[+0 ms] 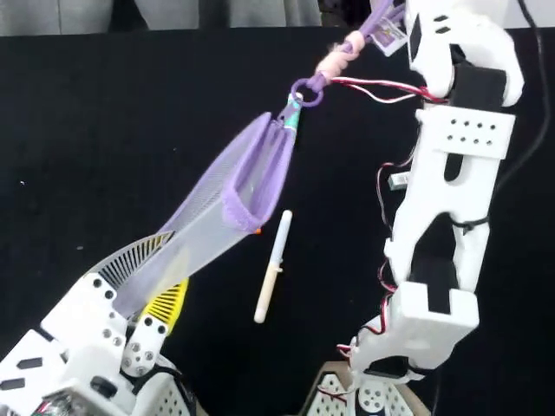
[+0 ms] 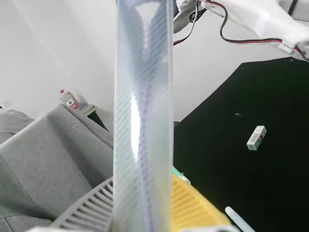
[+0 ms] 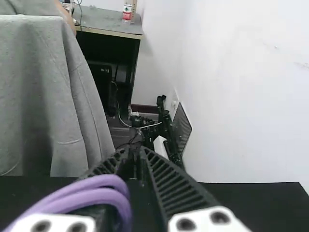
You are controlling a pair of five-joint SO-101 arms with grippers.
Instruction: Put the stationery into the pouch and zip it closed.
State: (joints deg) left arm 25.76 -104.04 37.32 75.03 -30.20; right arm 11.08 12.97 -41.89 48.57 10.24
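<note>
Purple mesh pouch (image 1: 230, 195) pinched at opposite ends by left gripper (image 1: 152, 282), right gripper (image 3: 137, 162); pen (image 1: 272, 269) lying outside.

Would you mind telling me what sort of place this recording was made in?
Probably an indoor robotics workspace in an office or lab: a black table with white robot arms over it, a plain white wall, and a dark desk with cables beneath.

The black tabletop (image 1: 104, 130) is being bordered at its far edge by grey fabric (image 3: 38, 96), which is being draped beside a dark shelf (image 3: 108, 31). A small bottle (image 3: 127, 12) is being carried on that shelf, and tangled cables (image 3: 140, 121) are being kept below it, near the white wall (image 3: 241, 87).
</note>
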